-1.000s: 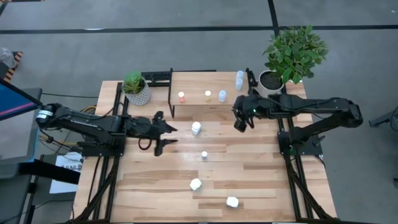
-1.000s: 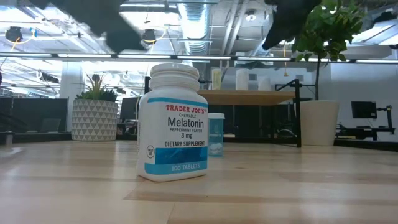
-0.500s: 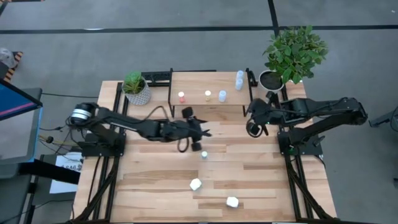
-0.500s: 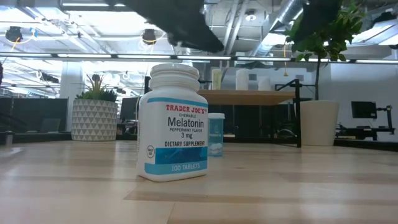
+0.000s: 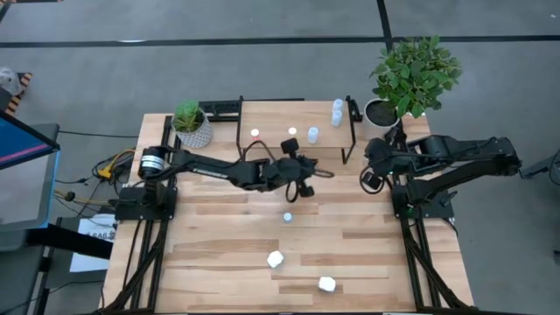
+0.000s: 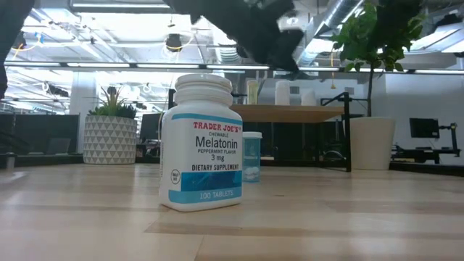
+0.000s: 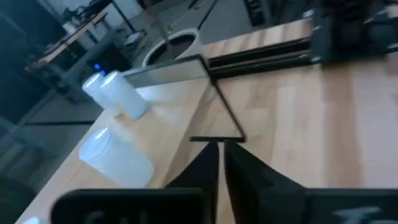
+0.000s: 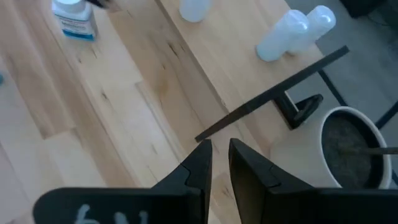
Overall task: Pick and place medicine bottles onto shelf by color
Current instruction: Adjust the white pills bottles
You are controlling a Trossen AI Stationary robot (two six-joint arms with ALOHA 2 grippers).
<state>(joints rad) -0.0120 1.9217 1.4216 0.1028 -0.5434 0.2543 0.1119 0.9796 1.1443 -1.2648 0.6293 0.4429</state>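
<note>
The shelf point(image 5: 278, 115) stands at the table's far middle and carries several small medicine bottles, among them a pale one point(image 5: 312, 134) and a pair point(image 5: 337, 109). My left gripper point(image 5: 317, 172) is shut and reaches along the shelf's front edge; its wrist view shows the pair point(image 7: 118, 96) ahead. Under that arm a white bottle with a blue label point(image 8: 73, 18) stands on the table. My right gripper point(image 5: 371, 180) hovers by the shelf's right legs, its fingers point(image 8: 202, 163) a narrow gap apart with nothing between. Three more bottles stand or lie nearer: point(image 5: 287, 217), point(image 5: 275, 259), point(image 5: 326, 283).
A small potted plant point(image 5: 191, 127) stands left of the shelf and a large one point(image 5: 411, 74) at the far right corner. In the low view a large white Melatonin bottle point(image 6: 201, 141) stands close, with a pale-blue bottle point(image 6: 251, 156) behind it. Bare wood lies at the near left.
My left gripper has swept from the table's left toward its right edge, passing over the white bottle to the shelf's front, and has shut with nothing in it. My right gripper has drawn back toward the table's right edge.
</note>
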